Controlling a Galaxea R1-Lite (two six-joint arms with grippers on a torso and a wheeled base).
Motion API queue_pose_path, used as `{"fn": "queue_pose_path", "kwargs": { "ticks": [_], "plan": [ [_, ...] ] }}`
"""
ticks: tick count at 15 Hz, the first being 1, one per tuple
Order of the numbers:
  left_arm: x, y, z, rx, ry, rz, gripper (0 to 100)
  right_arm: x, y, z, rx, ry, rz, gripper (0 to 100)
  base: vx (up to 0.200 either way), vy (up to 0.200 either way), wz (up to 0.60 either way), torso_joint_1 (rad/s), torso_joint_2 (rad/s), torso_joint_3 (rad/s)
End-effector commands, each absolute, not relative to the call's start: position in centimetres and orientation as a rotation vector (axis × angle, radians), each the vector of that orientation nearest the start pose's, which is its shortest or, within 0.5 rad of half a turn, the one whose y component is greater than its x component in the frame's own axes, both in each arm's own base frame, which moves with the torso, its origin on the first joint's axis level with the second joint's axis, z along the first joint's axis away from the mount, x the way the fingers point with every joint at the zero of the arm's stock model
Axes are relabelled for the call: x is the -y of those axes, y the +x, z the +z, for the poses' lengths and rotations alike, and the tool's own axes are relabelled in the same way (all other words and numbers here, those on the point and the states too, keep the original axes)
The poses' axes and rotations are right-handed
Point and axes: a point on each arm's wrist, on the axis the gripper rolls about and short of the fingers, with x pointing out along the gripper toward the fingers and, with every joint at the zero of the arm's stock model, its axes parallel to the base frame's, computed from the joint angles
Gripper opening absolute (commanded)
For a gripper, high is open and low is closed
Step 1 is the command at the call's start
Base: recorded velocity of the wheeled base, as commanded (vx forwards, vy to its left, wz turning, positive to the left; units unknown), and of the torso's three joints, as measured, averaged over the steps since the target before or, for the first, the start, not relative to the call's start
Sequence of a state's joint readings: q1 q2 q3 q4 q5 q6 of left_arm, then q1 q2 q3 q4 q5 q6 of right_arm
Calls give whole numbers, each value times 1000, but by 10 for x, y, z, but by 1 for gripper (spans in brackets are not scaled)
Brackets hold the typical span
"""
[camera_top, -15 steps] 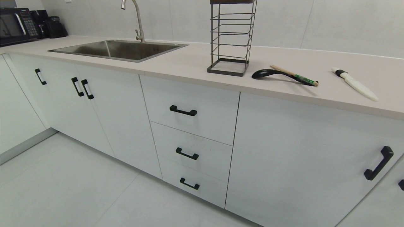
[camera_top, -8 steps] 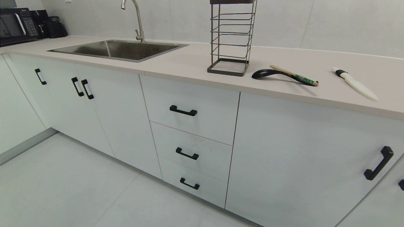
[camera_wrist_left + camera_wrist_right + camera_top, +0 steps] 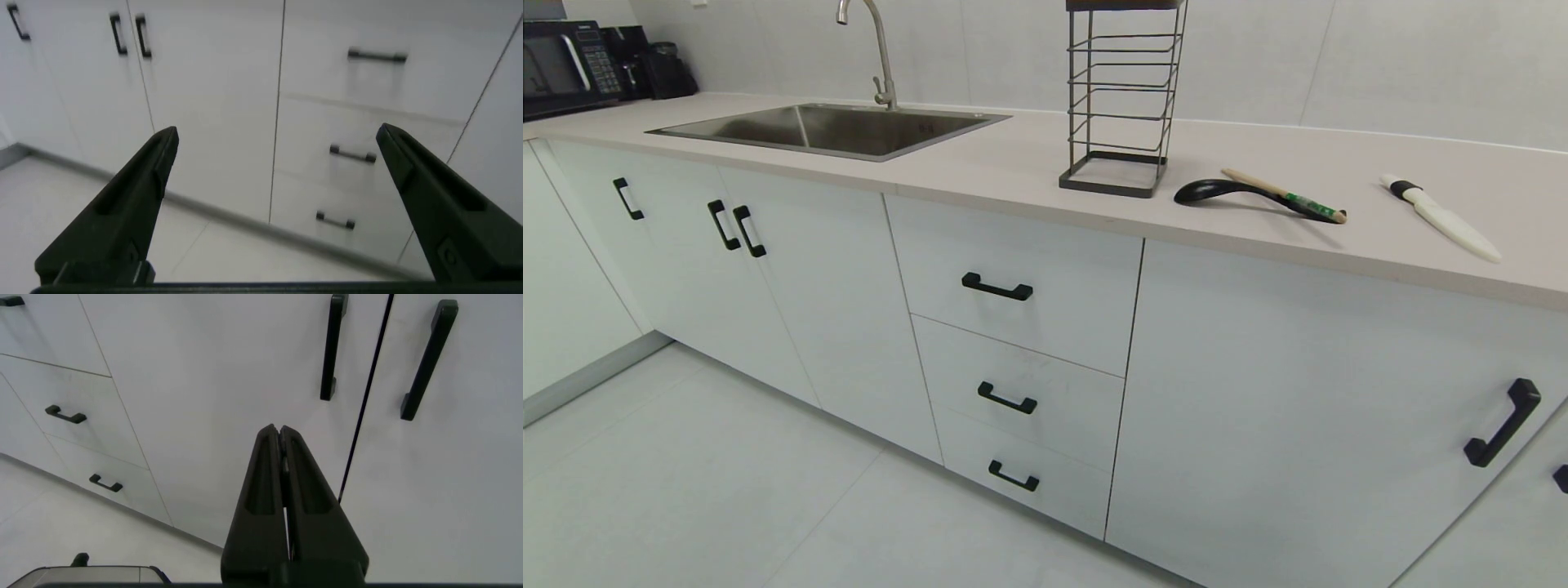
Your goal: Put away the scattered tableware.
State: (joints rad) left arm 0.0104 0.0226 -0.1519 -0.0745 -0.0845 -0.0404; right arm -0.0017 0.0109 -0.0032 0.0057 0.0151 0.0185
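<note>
Lying near the front edge of the counter [image 3: 1013, 167], toward its right end, a black spoon [image 3: 1223, 191] has a wooden stick [image 3: 1278, 194] across its handle. A white knife [image 3: 1441, 217] lies farther right, apart. A wire rack [image 3: 1123, 98] stands just left of the spoon. My left gripper [image 3: 278, 135] has its jaws wide apart; my right gripper [image 3: 281, 431] has them pressed together.

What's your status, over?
Left gripper open, right gripper shut, both empty. Black ladle, wooden stick, white knife loose on counter beside rack. Drawers shut.
</note>
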Motion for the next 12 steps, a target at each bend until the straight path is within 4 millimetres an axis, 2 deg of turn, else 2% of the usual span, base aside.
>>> {"fn": "queue_pose_path", "kwargs": {
  "ticks": [1,3,6,7,8,10,12],
  "plan": [
    [4,-31,131,96,-52,-155,100,0,-22,76,-15,19,14,0,0,0,0,0,0,0],
    [4,-27,127,46,-57,-199,100,0,-22,76,-15,19,14,0,0,0,0,0,0,0],
    [3,-20,155,37,-38,-237,100,0,-22,76,-15,19,14,0,0,0,0,0,0,0],
    [3,-16,173,41,-24,-284,100,0,-22,76,-15,19,14,0,0,0,0,0,0,0],
    [3,-11,182,33,-2,-321,100,0,-22,76,-15,19,14,0,0,0,0,0,0,0],
    [5,1,195,7,61,-370,100,0,-22,76,-15,19,14,0,0,0,0,0,0,0],
    [8,15,198,-36,165,-425,100,0,-22,76,-15,19,14,0,0,0,0,0,0,0]
  ]
}}
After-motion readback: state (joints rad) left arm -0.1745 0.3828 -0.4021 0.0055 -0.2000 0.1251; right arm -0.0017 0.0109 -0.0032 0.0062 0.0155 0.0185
